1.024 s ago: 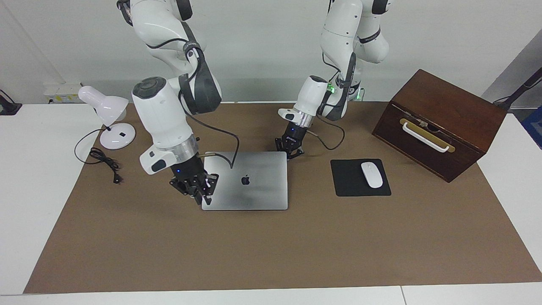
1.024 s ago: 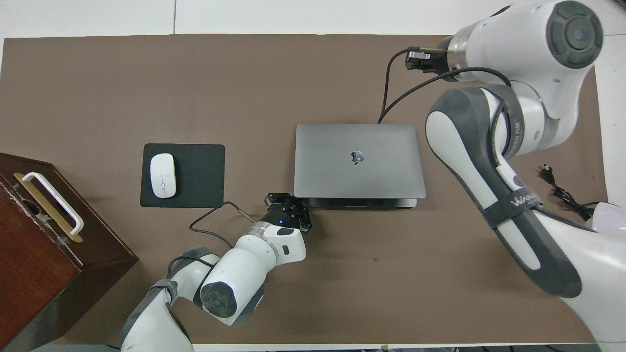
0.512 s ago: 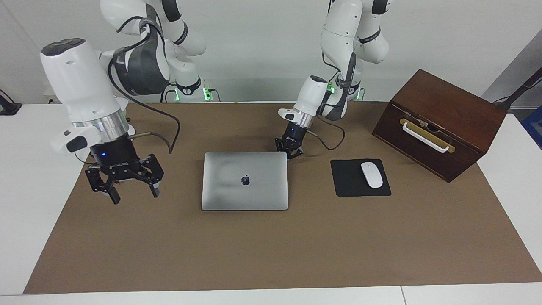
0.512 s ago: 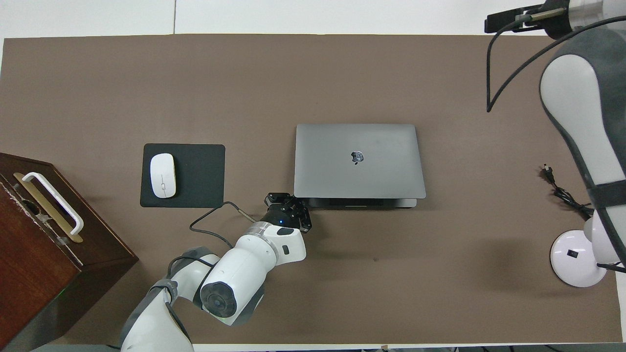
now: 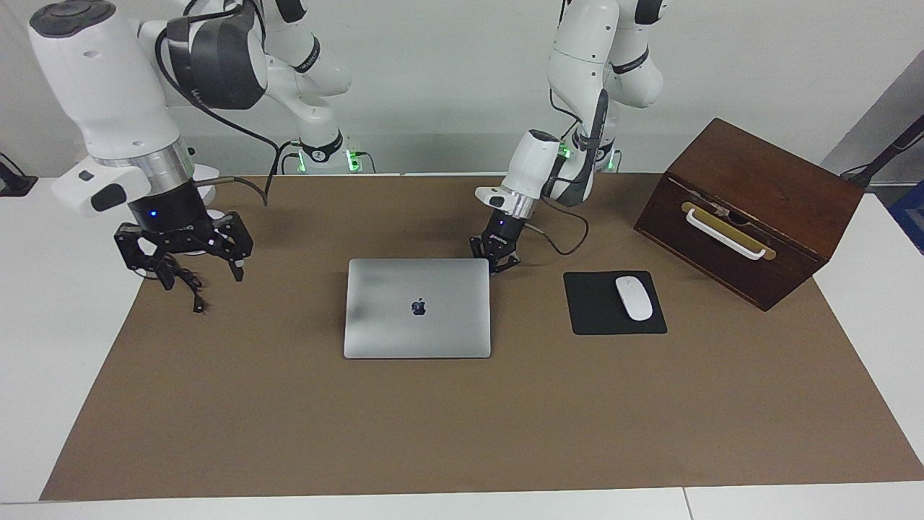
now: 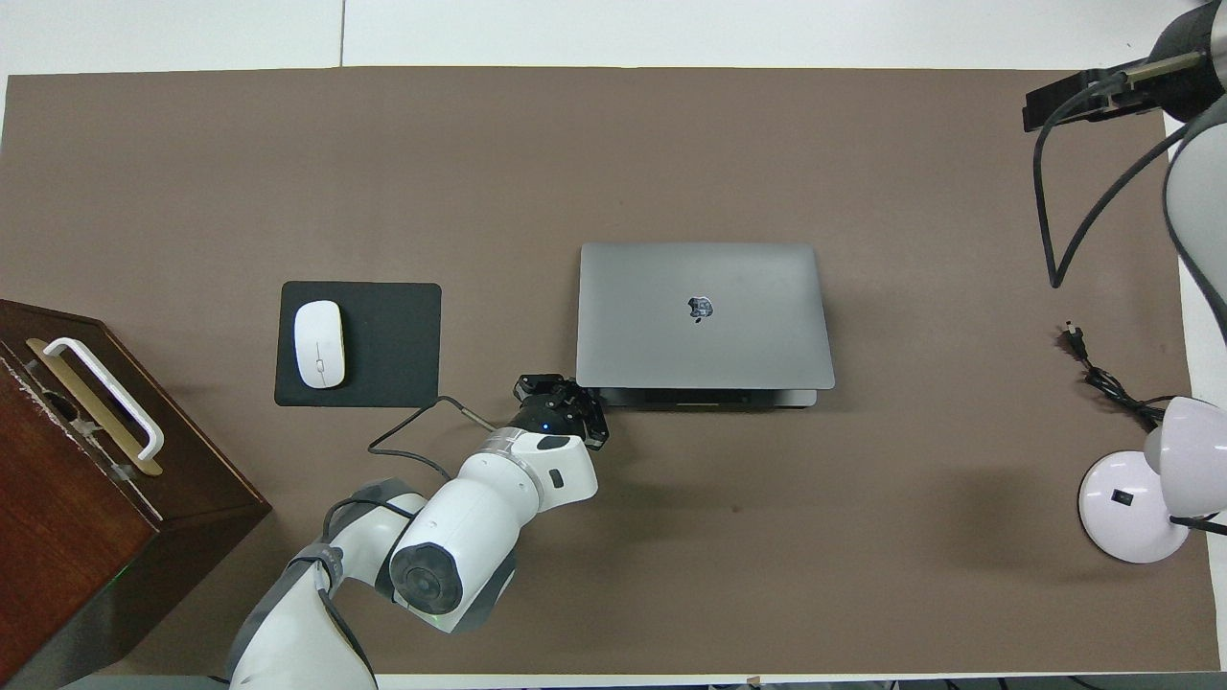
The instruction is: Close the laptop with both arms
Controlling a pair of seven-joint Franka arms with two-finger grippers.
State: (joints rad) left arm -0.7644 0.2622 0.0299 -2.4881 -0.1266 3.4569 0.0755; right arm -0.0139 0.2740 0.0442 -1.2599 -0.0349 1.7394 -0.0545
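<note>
1. The laptop (image 5: 417,308) lies closed, mid-table on the mat (image 5: 462,426).
2. The mouse pad (image 5: 613,303) lies beside it, toward the left arm's end, the mouse (image 5: 633,297) on it.
3. The wooden box (image 5: 747,209) stands past the pad (nearer the robots).
4. The lamp (image 6: 1145,489) stands at the right arm's end.

Mouse (image 5: 634,297) on pad (image 5: 613,303), wood box (image 5: 747,209), lamp w/ cord (image 6: 1141,479).

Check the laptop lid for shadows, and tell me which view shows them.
Facing view: a soft dark smudge lies on the laptop lid toward the right arm's end. Overhead view: the lid looks evenly lit, and a shadow band runs along its robot-side edge.
</note>
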